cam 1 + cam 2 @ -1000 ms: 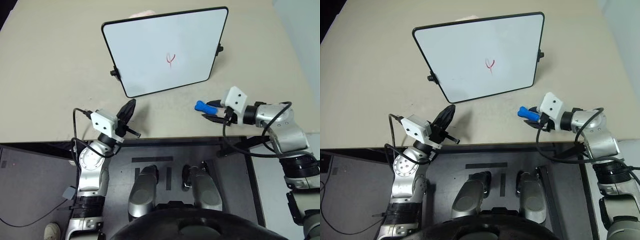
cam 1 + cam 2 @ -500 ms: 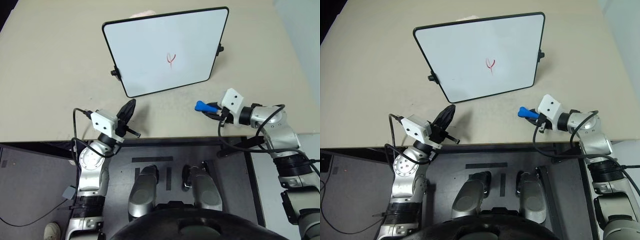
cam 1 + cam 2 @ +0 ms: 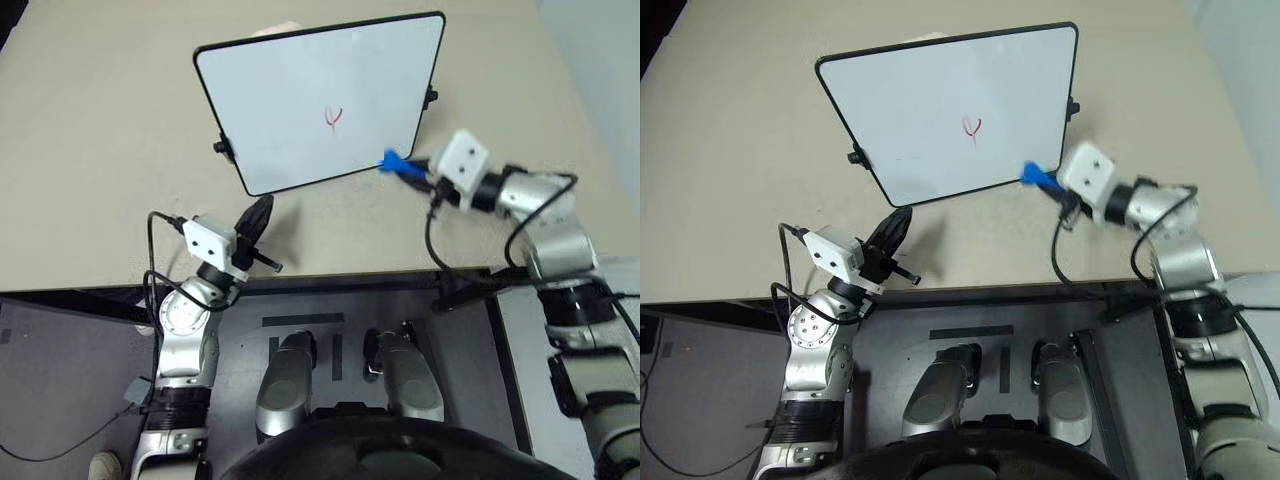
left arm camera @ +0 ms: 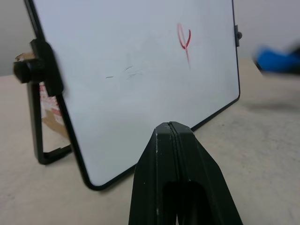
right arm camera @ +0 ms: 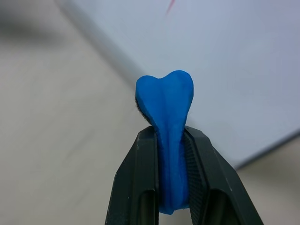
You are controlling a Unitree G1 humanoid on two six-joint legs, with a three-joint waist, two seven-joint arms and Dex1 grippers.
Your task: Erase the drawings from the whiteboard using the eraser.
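Observation:
The whiteboard (image 3: 320, 95) stands tilted on the beige table, with a small red drawing (image 3: 333, 117) right of its middle. My right gripper (image 3: 415, 172) is shut on the blue eraser (image 3: 393, 160), which it holds in the air by the board's lower right corner; the eraser's tip (image 5: 165, 93) sticks out past the fingers. My left gripper (image 3: 258, 215) is shut with nothing in it, low in front of the board's bottom edge, and the left wrist view shows the drawing (image 4: 183, 40) ahead of it.
The beige table (image 3: 100, 180) ends at a front edge just behind my left gripper. Small black knobs (image 3: 220, 147) stick out from the board's sides. Something pale (image 3: 275, 30) peeks out behind the board's top edge.
My right gripper closed on the eraser and lifted it up and toward the board's lower right corner. The left arm stayed still. The camera shifted slightly.

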